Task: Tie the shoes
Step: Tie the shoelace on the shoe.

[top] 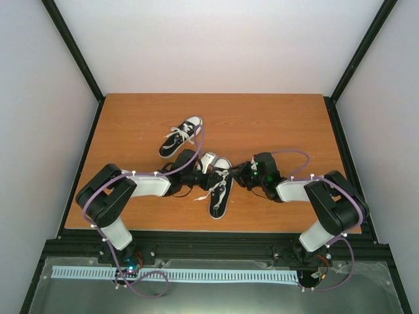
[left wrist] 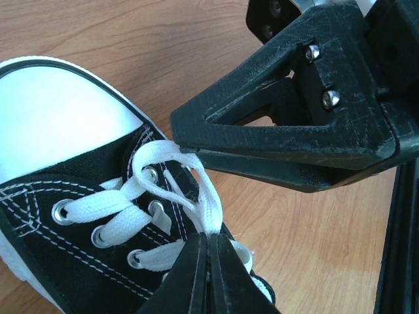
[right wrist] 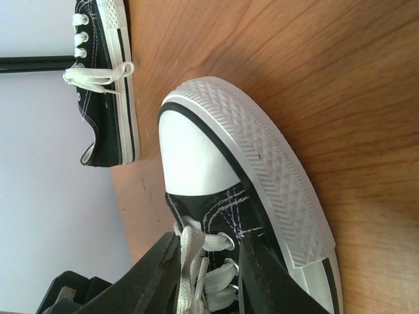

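The shoes are black sneakers with white toe caps. One shoe (top: 220, 196) lies between my two grippers, its toe (left wrist: 59, 118) large in the left wrist view. The other shoe (top: 182, 136) lies farther back, its laces (right wrist: 98, 75) in a bow. My left gripper (left wrist: 211, 237) is shut on a raised loop of white lace (left wrist: 203, 196) over the eyelets. My right gripper (right wrist: 209, 232) straddles the lace (right wrist: 191, 261) near the toe cap (right wrist: 196, 157), jaws narrow but apart, the lace lying against one finger. Its black fingers (left wrist: 340, 131) loom over the lace loop.
The wooden table (top: 281, 124) is walled by white panels, with black frame rails along its sides (top: 344, 137). Both arms reach inward from the near edge, and their grippers (top: 204, 178) (top: 239, 175) nearly meet over the near shoe.
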You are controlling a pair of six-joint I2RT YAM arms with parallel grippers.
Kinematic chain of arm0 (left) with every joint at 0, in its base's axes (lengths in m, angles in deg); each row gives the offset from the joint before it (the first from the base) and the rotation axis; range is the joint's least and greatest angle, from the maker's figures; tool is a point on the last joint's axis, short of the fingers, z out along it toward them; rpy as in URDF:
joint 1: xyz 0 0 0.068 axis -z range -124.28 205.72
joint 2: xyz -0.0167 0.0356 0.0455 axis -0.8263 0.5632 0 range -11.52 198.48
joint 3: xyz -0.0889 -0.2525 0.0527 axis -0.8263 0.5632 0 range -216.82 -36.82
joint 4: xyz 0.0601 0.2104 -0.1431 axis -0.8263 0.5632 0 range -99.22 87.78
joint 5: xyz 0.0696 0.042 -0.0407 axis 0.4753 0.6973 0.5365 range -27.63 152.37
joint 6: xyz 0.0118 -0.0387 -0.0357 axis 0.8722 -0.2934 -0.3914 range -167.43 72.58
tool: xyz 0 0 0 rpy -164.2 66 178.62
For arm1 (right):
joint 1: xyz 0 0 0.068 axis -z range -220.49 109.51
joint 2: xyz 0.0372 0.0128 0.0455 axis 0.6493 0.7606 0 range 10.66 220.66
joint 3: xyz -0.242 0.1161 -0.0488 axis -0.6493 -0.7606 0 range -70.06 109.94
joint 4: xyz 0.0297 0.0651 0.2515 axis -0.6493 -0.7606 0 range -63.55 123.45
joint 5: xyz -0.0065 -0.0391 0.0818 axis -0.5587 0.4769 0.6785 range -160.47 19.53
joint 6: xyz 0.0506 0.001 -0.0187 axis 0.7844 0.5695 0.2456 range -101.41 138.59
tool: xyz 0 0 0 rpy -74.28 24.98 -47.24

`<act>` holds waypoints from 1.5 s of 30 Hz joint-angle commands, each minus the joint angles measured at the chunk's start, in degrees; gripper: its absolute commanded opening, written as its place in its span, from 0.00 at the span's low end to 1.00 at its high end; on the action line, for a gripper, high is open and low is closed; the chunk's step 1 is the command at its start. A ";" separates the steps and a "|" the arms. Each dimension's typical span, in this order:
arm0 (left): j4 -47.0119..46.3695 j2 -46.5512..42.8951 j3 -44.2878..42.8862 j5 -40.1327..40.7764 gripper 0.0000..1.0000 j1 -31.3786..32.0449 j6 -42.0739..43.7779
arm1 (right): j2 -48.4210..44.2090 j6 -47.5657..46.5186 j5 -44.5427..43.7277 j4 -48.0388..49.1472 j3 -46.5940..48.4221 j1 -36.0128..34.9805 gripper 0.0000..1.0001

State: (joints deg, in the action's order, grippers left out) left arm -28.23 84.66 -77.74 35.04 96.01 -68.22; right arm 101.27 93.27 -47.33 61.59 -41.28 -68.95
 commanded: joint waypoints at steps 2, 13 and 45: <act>-3.81 -2.09 1.27 1.34 0.01 0.31 -0.13 | 0.85 2.72 -1.95 1.97 -0.32 -0.36 0.28; -6.64 -3.26 3.53 3.75 0.01 0.31 -1.40 | 0.12 4.94 -3.77 1.48 -2.16 -0.34 0.35; -7.11 -2.46 3.18 2.41 0.01 0.31 -1.35 | 0.73 2.12 -3.21 -3.22 3.34 -4.23 0.21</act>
State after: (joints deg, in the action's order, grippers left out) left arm -32.84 82.39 -73.70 37.92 96.01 -69.73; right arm 100.20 94.69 -50.13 57.26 -39.08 -72.25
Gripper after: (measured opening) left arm 0.010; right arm 0.211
